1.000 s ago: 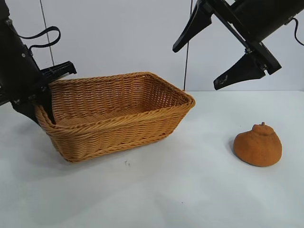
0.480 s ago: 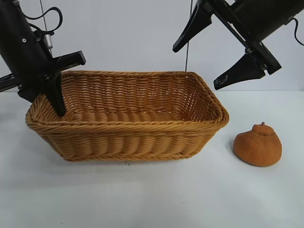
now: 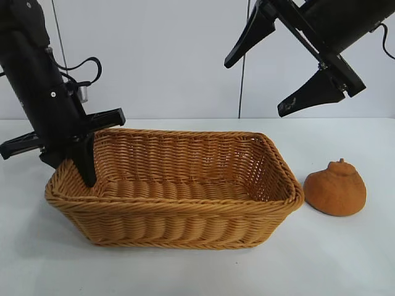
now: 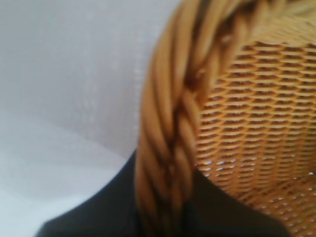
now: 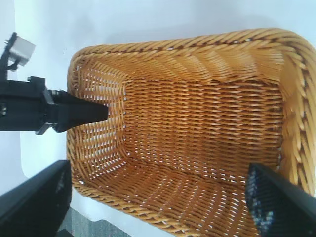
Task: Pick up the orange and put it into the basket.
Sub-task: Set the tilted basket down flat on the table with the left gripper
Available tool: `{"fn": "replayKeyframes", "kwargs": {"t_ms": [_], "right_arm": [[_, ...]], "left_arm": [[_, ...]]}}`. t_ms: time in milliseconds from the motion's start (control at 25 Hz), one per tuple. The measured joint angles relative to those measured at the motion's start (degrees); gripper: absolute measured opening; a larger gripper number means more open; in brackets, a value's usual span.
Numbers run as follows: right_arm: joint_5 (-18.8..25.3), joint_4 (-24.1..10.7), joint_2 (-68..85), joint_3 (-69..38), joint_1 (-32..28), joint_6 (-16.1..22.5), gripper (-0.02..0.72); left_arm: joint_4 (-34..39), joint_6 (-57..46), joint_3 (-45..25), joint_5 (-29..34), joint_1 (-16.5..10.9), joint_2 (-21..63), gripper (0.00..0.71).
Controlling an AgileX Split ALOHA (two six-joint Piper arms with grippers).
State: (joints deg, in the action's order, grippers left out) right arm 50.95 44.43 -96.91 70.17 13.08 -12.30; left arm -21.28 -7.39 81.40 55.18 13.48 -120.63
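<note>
Two arms on view: left arm at the basket's end, right arm raised above the table's right side.
Left gripper [image 3: 68, 154]: clamped on the short end wall of the wicker basket [image 3: 185, 219], one finger inside against the weave, the other outside; the left wrist view shows the braided rim [image 4: 170, 148] running between the dark fingers.
Right gripper [image 3: 281, 65]: fingers spread wide apart, holding nothing, hanging high in the air.
Basket: rectangular, woven, tan-brown, sitting flat on the white table [image 3: 185, 271], long axis running left to right across the exterior view; nothing lies inside it, as the right wrist view looking down into it confirms.
Orange [image 3: 335, 189]: squat, rough-skinned, stem bump on top, resting on the table just beside the basket's right end, not touching it.
Key relation: orange lies below the right gripper and a little toward the right side of the table, with open air between them; the left gripper sits at the basket's far end, well apart from the fruit.
Nearer arm: right, by a clear margin.
Judged step: orange not yet picked up; the grasp looks to fall to the right arm while the left steadies the basket.
Judged need: a downward reach with the fingers straddling the fruit's rounded sides.
</note>
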Motion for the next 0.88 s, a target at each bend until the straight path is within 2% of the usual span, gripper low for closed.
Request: {"fn": "replayKeyframes", "kwargs": {"t_ms": [80,160,200,240,320,400,600,720,800,880], "right_arm": [[0.1,0.0,0.0,0.0,0.0,0.0,0.652],[0.1,0.0,0.0,0.0,0.0,0.0,0.652],[0.1,0.0,0.0,0.0,0.0,0.0,0.652],[0.1,0.0,0.0,0.0,0.0,0.0,0.652],[0.1,0.0,0.0,0.0,0.0,0.0,0.652],[0.2,0.0,0.0,0.0,0.0,0.0,0.652],[0.3,-0.2,0.0,0.0,0.0,0.0,0.652],[0.5,-0.2,0.0,0.0,0.0,0.0,0.652],[0.9,-0.4,0.0,0.0,0.0,0.0,0.652],[1.1,-0.4,0.0,0.0,0.0,0.0,0.652]], "left_arm": [[0.1,0.1,0.0,-0.4,0.0,-0.1,0.085],[0.1,0.1,0.0,-0.5,0.0,-0.1,0.129],[0.1,0.1,0.0,-0.5,0.0,-0.1,0.129],[0.0,0.1,0.0,-0.5,0.0,-0.1,0.260],[-0.2,0.1,0.0,-0.5,0.0,0.0,0.450],[-0.2,0.1,0.2,-0.4,0.0,0.7,0.571],[0.3,0.5,3.2,2.1,0.0,5.7,0.634],[5.2,0.7,5.8,4.7,-0.3,9.0,0.639],[8.2,0.8,7.3,6.1,-1.5,10.8,0.641],[11.3,1.0,9.0,7.8,-4.1,12.0,0.642]]}}
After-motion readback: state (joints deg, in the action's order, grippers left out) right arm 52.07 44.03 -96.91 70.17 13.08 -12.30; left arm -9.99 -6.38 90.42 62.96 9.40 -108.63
